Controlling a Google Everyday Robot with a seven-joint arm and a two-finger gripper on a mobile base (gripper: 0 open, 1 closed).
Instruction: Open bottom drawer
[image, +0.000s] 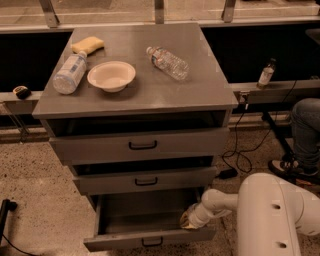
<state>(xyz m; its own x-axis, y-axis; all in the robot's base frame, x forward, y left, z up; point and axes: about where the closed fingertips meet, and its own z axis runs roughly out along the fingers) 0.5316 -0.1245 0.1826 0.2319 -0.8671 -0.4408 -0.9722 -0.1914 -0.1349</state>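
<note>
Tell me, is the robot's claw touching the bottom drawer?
Cannot tell. In the camera view the claw sits at the right front corner of the pulled-out bottom drawer, overlapping its rim, but neither contact nor gap shows plainly.

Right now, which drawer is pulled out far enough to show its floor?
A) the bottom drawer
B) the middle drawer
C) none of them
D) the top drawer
A: the bottom drawer stands pulled out with its plain grey floor in view and the hand at its right front corner. The top drawer and the middle drawer show only dark gaps above their fronts.
</note>
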